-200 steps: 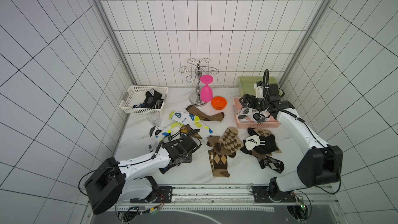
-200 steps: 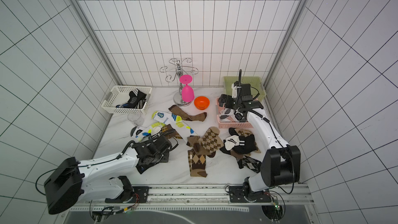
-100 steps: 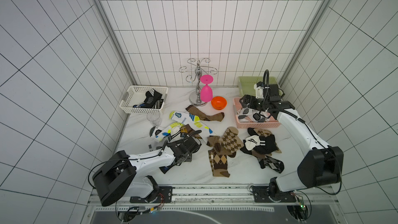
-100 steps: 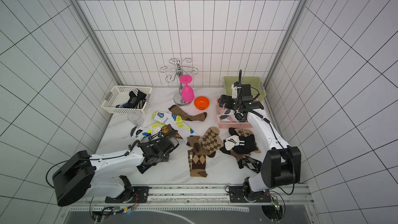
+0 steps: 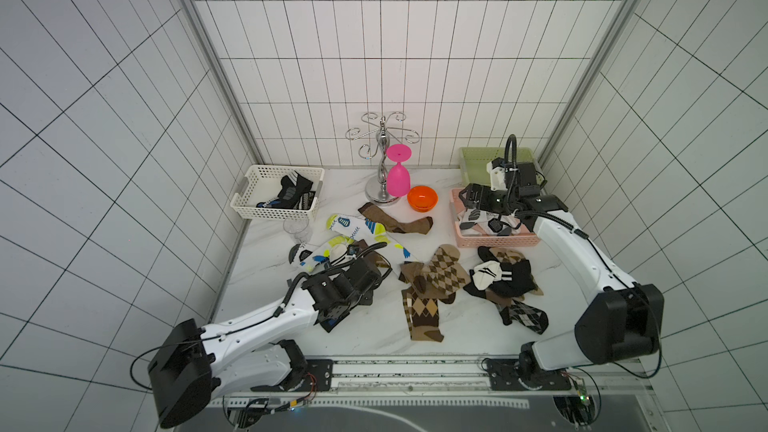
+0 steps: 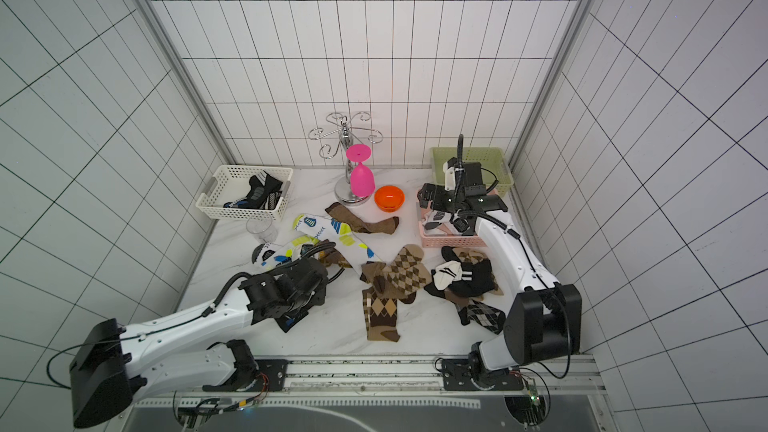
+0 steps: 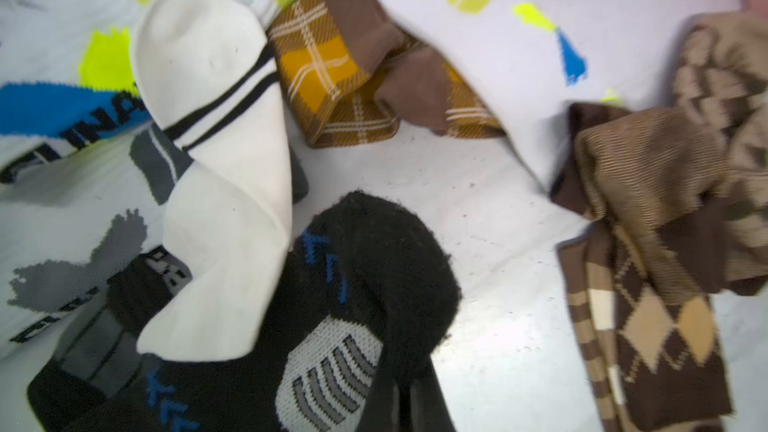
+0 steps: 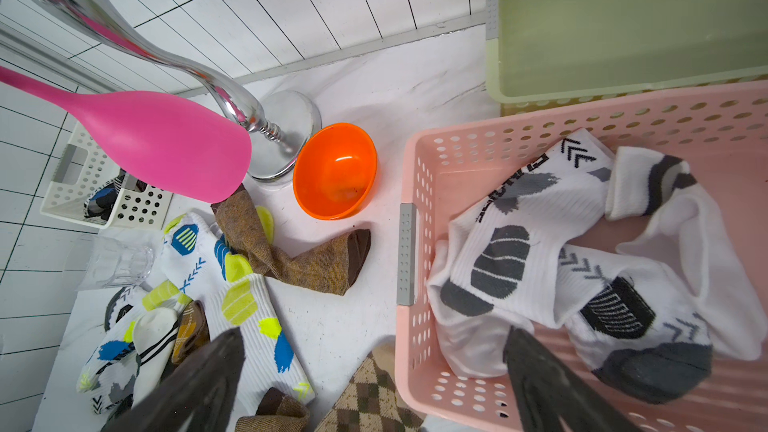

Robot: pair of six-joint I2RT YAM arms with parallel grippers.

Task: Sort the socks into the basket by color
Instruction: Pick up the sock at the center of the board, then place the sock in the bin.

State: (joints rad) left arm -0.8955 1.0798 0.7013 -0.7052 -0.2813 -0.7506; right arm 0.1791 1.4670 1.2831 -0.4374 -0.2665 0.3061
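Between the closed fingers (image 7: 392, 371) of the left gripper (image 7: 401, 384) is the toe end of a black sock (image 7: 374, 251) with blue chevrons and a grey-ribbed white patch. The view is blurred there, but the fabric seems bunched up into the tips. Just beside the fingers a white sock with black stripes (image 7: 224, 126) lies partly over the black one. Past it are a brown-and-yellow plaid sock (image 7: 332, 76) and white socks with yellow-blue prints (image 7: 498, 43). On the fingers' other side, across bare marble tabletop (image 7: 478, 209), lies a brown argyle sock (image 7: 648, 326).

The right gripper (image 8: 374, 338) holds nothing, its jaws spread wide over the left wall of the pink basket (image 8: 419, 151). One finger (image 8: 199, 384) is over the tabletop outside. The second hangs above the white socks with grey patches (image 8: 540, 251) inside the basket. Beyond the fingertips stand an orange bowl (image 8: 336, 168) and a green basket (image 8: 623, 35). Well apart, a white basket (image 5: 274, 211) holds black socks (image 5: 291, 193).
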